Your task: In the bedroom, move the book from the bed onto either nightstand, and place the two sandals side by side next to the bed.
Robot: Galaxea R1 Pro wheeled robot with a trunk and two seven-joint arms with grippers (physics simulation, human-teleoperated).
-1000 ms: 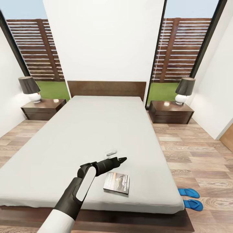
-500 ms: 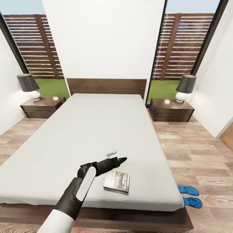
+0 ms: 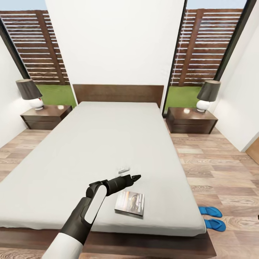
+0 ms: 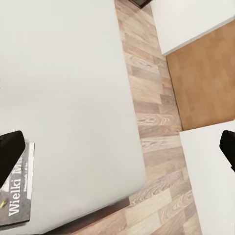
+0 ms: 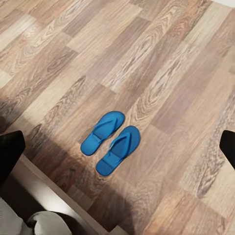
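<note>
The book [image 3: 129, 202] lies flat on the light-grey mattress of the bed [image 3: 108, 144], near the foot end. My left gripper [image 3: 136, 177] hovers open just beyond the book and a little above it. In the left wrist view the book [image 4: 17, 196] sits by one dark fingertip [image 4: 11, 152], and nothing is between the fingers. Two blue sandals [image 3: 210, 211] [image 3: 215, 225] lie side by side on the plank floor by the bed's right foot corner. My right gripper [image 5: 119, 147] is open above the pair [image 5: 103, 131] [image 5: 119, 150], well clear of them.
Dark nightstands stand at each side of the headboard, left [image 3: 45, 116] and right [image 3: 192, 120], each carrying a lamp [image 3: 29, 94] [image 3: 208, 95]. A small white object [image 3: 124, 168] rests on the mattress beyond the gripper. A brown door [image 4: 205, 83] is at the right wall.
The whole view has shifted slightly, so the camera has moved a little. The left arm keeps its pose; the book and sandals have not moved.
</note>
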